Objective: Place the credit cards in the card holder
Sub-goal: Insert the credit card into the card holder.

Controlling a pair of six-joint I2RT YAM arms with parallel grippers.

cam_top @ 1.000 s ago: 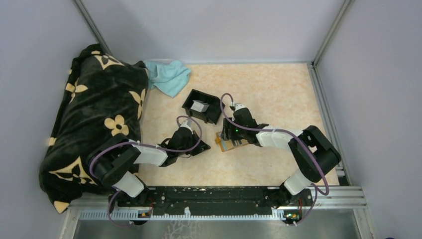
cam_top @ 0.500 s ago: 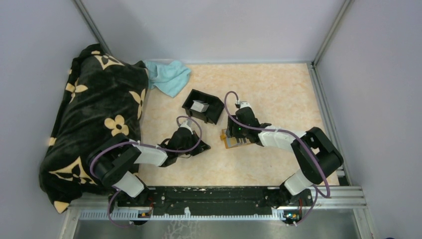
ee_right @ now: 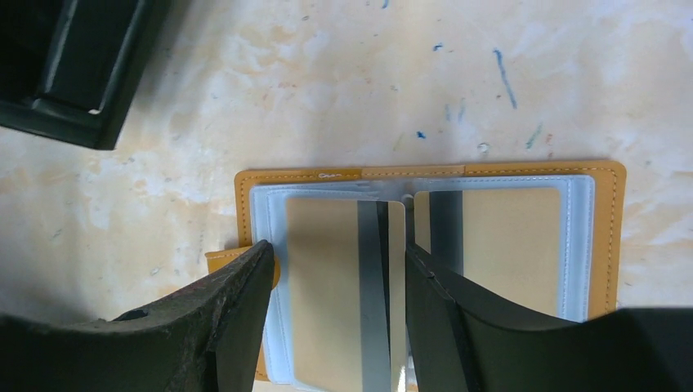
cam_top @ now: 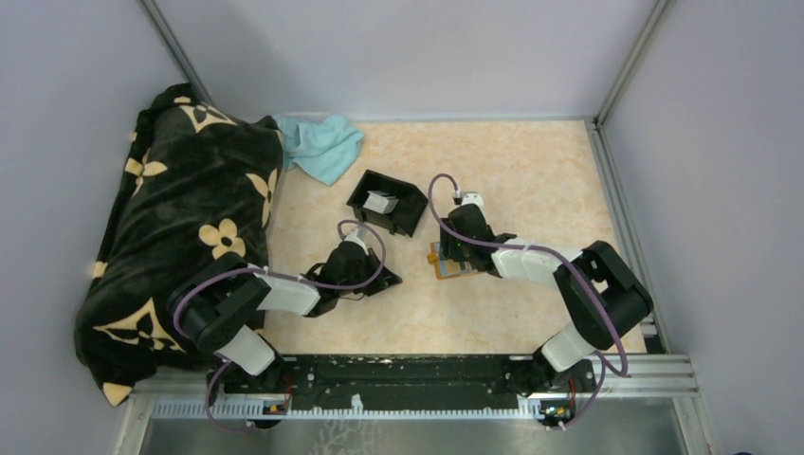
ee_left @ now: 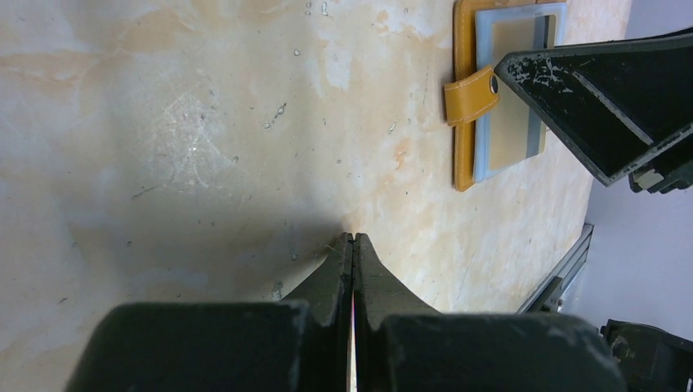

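Card holder lies open and flat on the surface, directly under my right claw, its orange spine edge on the far side of my fingertips. My right claw's two fingers stand well apart, one on each side of the left-hand clear sleeve. Between them sits a tan credit card with a grey stripe running toward me. Its rounded corner overlaps the middle fold and meets my right finger. I cannot tell whether I am pinching this card or only bracketing it. A second card fills the sleeve just to the right of my claw. Beyond my left finger, well off to the side, is the corner of a black tray.

My left claw has its fingers pressed together on nothing, tip low at the surface. From it, the holder's closure tab lies ahead and to the right, apart from my tip.
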